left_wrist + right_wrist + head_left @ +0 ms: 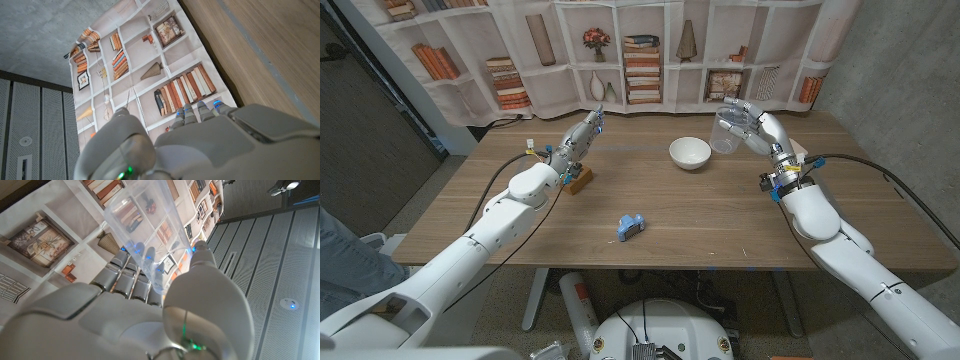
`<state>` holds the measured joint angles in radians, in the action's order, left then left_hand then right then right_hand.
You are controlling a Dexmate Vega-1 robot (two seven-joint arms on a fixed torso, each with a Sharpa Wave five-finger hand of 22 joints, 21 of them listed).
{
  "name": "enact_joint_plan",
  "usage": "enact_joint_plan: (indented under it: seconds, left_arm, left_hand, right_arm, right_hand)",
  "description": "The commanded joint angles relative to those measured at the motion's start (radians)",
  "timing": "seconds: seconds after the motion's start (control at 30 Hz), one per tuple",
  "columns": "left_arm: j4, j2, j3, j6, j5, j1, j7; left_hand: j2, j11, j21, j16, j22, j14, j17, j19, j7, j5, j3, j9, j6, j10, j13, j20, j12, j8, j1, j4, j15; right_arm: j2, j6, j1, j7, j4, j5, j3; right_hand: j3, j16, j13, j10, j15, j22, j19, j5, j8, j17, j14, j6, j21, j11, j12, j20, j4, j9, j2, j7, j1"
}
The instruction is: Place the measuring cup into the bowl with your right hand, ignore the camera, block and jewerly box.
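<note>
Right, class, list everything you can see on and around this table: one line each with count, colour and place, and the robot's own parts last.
Measuring cup: one, clear plastic, held up off the table at the far right, to the right of the bowl.
Bowl: one, white, on the table's far middle.
Small toy-like object: one, blue and grey, near the table's middle; too small to identify.
Block: one, wooden brown, on the left, beside the left hand.
Table: one, wooden.
Bookshelf backdrop: one, printed, behind the table.
Left hand: one, white, fingers extended, holding nothing.
Right hand: one, white, fingers wrapped around the measuring cup.
</note>
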<state>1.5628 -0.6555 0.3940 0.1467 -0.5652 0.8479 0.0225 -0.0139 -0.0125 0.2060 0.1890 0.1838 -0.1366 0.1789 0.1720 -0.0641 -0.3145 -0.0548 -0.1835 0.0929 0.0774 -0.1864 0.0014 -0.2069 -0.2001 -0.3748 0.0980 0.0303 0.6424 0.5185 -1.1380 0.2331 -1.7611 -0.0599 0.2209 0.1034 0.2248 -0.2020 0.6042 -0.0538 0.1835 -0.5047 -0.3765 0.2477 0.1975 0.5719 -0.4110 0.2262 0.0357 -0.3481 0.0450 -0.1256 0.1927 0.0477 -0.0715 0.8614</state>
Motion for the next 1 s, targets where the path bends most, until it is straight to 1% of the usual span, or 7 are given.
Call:
enact_joint_plan:
  seconds: [0.03,0.43,0.53,0.57,0.8,1.0]
  left_arm:
    - [0.030,-0.013,-0.004,-0.010,0.005,0.017,-0.012]
    - [0.048,-0.023,-0.008,-0.015,0.006,0.029,-0.017]
    - [0.048,-0.024,-0.011,-0.013,0.004,0.032,-0.017]
    - [0.048,-0.024,-0.011,-0.013,0.004,0.032,-0.016]
    - [0.045,-0.024,-0.012,-0.011,0.003,0.031,-0.014]
    - [0.039,-0.021,-0.012,-0.008,0.002,0.028,-0.010]
  left_hand:
    - [-0.010,-0.002,-0.001,-0.001,0.001,0.005,0.005,0.029,-0.001,0.002,0.007,-0.004,-0.002,-0.004,-0.002,-0.005,0.002,0.003,-0.002,0.004,0.001]
    - [-0.011,-0.002,-0.001,-0.001,0.001,0.005,0.005,0.030,-0.001,0.002,0.010,-0.004,-0.003,-0.003,-0.002,-0.005,0.002,0.002,-0.003,0.004,0.002]
    - [-0.012,-0.003,-0.001,-0.001,0.001,0.005,0.005,0.030,-0.001,0.002,0.010,-0.004,-0.003,-0.004,-0.002,-0.005,0.002,0.002,-0.003,0.004,0.002]
    - [-0.012,-0.003,-0.001,-0.001,0.001,0.005,0.005,0.030,-0.001,0.002,0.010,-0.004,-0.003,-0.003,-0.002,-0.004,0.002,0.002,-0.003,0.004,0.002]
    - [-0.012,-0.004,-0.001,-0.001,0.001,0.005,0.005,0.030,-0.001,0.003,0.011,-0.004,-0.002,-0.002,-0.002,-0.005,0.003,0.003,-0.004,0.003,0.001]
    - [-0.013,-0.001,-0.001,-0.001,0.001,0.005,0.005,0.030,0.000,0.003,0.013,-0.004,-0.002,-0.003,-0.002,-0.005,0.002,0.003,-0.004,0.003,0.001]
  right_arm:
    - [-0.002,-0.013,0.038,-0.007,0.018,-0.006,0.027]
    - [-0.017,-0.022,0.079,0.004,0.050,0.008,0.059]
    - [-0.025,-0.025,0.091,0.013,0.060,0.016,0.067]
    - [-0.027,-0.025,0.096,0.013,0.064,0.014,0.071]
    - [-0.045,-0.021,0.130,0.021,0.096,0.024,0.095]
    - [-0.064,-0.014,0.159,0.033,0.128,0.037,0.118]
  right_hand:
    - [0.003,-0.001,-0.004,0.041,-0.105,0.005,-0.010,0.004,-0.002,0.003,0.013,-0.010,0.001,0.037,0.004,0.067,0.000,0.004,0.009,0.000,0.009]
    - [0.002,-0.001,-0.004,0.041,-0.105,0.006,-0.012,0.009,-0.001,0.004,0.019,-0.020,0.001,0.039,0.007,0.067,0.000,0.004,0.010,-0.003,0.009]
    - [0.002,-0.001,-0.004,0.042,-0.106,0.006,-0.013,0.009,-0.001,0.004,0.021,-0.022,0.001,0.037,0.007,0.067,0.001,0.004,0.010,-0.004,0.009]
    - [0.002,-0.001,-0.004,0.043,-0.108,0.006,-0.014,0.010,-0.001,0.004,0.022,-0.023,0.001,0.042,0.008,0.068,0.001,0.004,0.010,-0.004,0.010]
    - [0.002,-0.002,-0.004,0.048,-0.112,0.006,-0.017,0.012,-0.002,0.004,0.025,-0.028,0.001,0.036,0.008,0.069,0.001,0.004,0.012,-0.006,0.010]
    - [0.002,-0.003,-0.003,0.048,-0.112,0.006,-0.018,0.014,-0.002,0.004,0.025,-0.032,0.001,0.040,0.009,0.070,0.002,0.004,0.013,-0.007,0.011]
